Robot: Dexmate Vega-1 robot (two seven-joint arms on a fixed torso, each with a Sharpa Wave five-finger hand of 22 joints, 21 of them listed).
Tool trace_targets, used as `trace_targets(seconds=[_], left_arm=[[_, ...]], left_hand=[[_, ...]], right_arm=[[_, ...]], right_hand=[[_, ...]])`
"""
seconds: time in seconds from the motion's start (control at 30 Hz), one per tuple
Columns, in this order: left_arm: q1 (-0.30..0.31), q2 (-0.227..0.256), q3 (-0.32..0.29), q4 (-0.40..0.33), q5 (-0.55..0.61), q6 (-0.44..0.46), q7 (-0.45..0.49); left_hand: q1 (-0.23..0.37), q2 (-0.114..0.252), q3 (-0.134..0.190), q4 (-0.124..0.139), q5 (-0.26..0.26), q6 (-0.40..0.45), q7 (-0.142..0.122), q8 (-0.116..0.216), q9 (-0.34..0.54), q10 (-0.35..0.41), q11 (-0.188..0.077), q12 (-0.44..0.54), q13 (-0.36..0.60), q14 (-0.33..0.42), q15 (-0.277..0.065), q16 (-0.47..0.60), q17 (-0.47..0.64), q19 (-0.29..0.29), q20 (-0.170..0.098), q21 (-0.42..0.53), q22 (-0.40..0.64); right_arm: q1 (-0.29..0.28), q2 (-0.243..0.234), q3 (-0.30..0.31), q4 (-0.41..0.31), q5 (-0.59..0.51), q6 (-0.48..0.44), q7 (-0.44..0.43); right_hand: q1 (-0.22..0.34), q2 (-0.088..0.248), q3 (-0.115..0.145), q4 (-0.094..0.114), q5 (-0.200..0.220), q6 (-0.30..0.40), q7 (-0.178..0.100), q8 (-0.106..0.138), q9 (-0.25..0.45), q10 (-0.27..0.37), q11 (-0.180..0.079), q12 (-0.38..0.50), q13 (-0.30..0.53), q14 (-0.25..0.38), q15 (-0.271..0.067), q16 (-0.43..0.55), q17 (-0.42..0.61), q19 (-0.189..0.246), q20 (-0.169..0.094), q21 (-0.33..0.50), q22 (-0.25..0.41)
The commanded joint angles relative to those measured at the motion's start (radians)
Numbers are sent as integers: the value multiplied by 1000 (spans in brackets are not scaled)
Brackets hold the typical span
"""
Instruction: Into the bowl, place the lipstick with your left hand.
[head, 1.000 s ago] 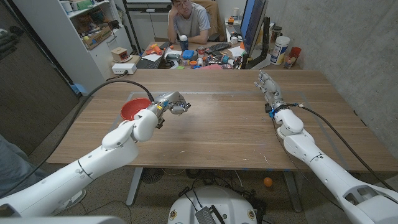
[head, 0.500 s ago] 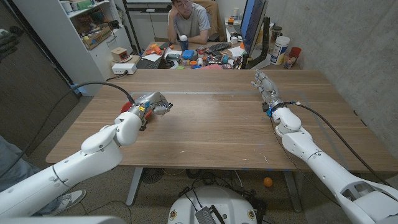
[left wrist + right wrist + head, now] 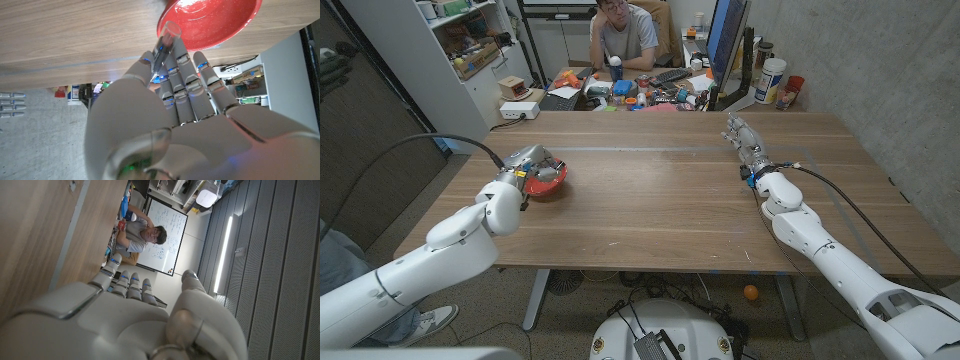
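Wood-grain worktop [image 3: 660,200] is stretching across the head view, with a cluttered desk [image 3: 630,92] and a seated person [image 3: 620,35] behind its far edge, and a monitor [image 3: 725,45] standing to the person's side; none of that is crowding the job. Near the worktop's left side the left hand [image 3: 525,165] is hovering right at the red bowl [image 3: 548,180], partly covering it, while the right hand [image 3: 745,140] is waiting well apart on the far right, fingers stretched out and holding nothing. In the left wrist view the left hand is pinching the lipstick [image 3: 165,42], a slim clear-capped tube, between thumb and fingers, its tip pointing over the bowl's rim. To do this step well, the hand is probably best carried a touch further so the tube is sitting over the bowl's middle, lowered close, then released gently so it is not bouncing out or tipping the shallow rim. In the right wrist view the right hand's fingers are lying straight beside each other above the wood, with the person and a whiteboard [image 3: 162,235] beyond
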Motion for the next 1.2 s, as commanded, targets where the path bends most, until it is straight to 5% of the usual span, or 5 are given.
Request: trace_targets(seconds=[0.03, 0.43, 0.9, 1.2], left_arm=[[65, 7, -96, 28, -69, 76, 101], [-4, -21, -94, 138, -122, 80, 167], [-214, -12, 142, 253, -93, 32, 133], [-288, -27, 226, 290, -77, 9, 106]], left_hand=[[29, 37, 2, 6, 6, 218, -90, 9, 5, 146, -149, 0, 6, 56, -48, 3, 4, 4, 6, 8, 2], [26, 37, -1, 8, 7, 220, -94, 10, 5, 148, -154, -2, 11, 57, -52, 3, 7, 3, 4, 9, 3], [22, 36, -4, 11, 7, 220, -101, 11, 5, 144, -160, -7, 17, 49, -56, -1, 10, -10, 5, 7, 3], [21, 37, -5, 11, 8, 221, -103, 12, 5, 143, -158, -9, 20, 44, -54, -4, 11, -12, 7, 7, 3]], right_arm=[[13, 9, -15, 13, -6, -10, 10], [6, 12, -17, 19, -3, -13, 9], [-9, 11, -4, 26, 10, 0, 4], [-7, 12, 2, 39, 15, 6, 5]], right_hand=[[3, 4, -2, 2, 6, 2, -4, 2, 2, 5, 5, -3, 6, 3, 5, 0, 3, 5, 2, -5, 3], [3, 4, -3, 2, 6, 2, -3, 2, 2, 5, 4, -3, 6, 2, 3, 0, 3, 6, 1, -5, 3], [3, 4, -5, 1, 6, 2, -4, 2, 2, 5, 4, -3, 6, 3, 4, -1, 3, 6, 1, -5, 3], [3, 4, -6, 1, 6, 3, -4, 2, 2, 5, 5, -3, 6, 3, 4, -1, 3, 6, 2, -5, 3]])
